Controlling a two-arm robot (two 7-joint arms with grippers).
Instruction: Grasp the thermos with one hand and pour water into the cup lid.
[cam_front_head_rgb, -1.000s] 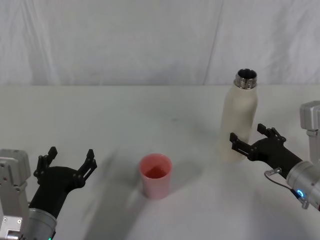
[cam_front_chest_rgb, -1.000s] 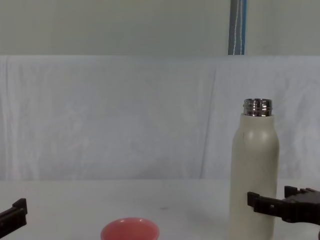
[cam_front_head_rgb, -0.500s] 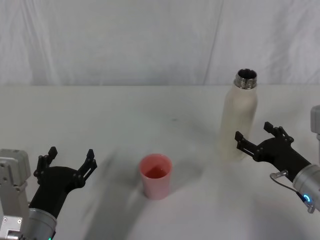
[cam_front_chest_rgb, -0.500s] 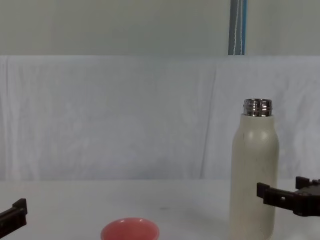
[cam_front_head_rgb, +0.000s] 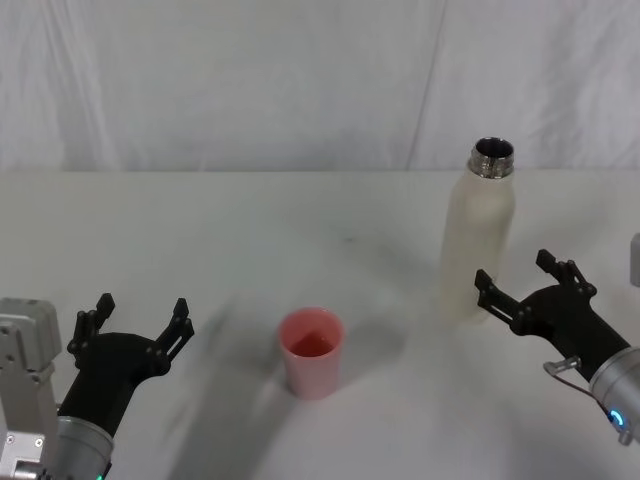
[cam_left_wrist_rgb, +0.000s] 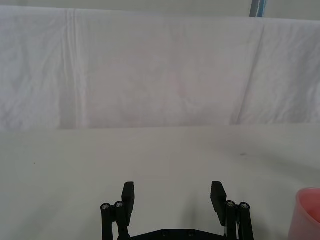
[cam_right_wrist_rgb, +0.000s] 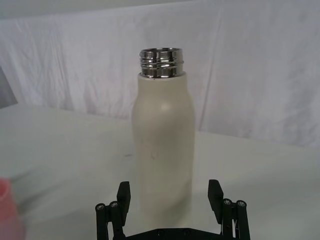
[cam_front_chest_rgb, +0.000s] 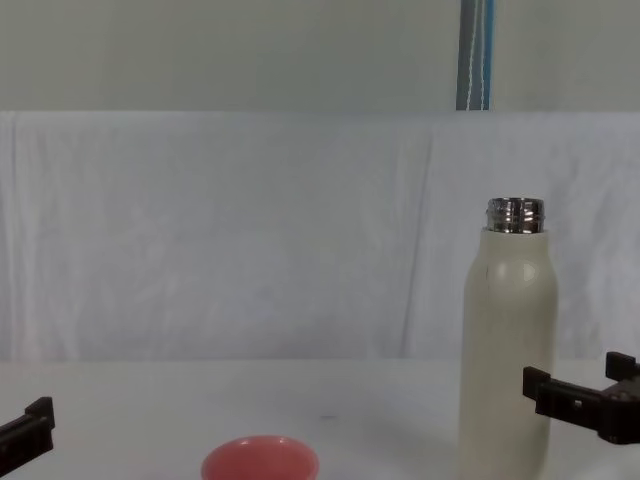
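I'm at the reach-in step: right pincer (cam_front_head_rgb: 520, 283) spread wide, holding nothing, just beside the upright thermos (cam_front_head_rgb: 478, 235) at table right. Cup lid (cam_front_head_rgb: 311, 351) stands centre-front. Next I'd straddle the body, then close. Left pincer (cam_front_head_rgb: 135, 318) parked, spread.

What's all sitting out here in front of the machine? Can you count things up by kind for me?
Thermos: 1, cream-white, standing upright, its cap off
Cup lid: 1, pink, standing open side up
Pincers: 2, both open, the left pincer and the right pincer
Total: 4
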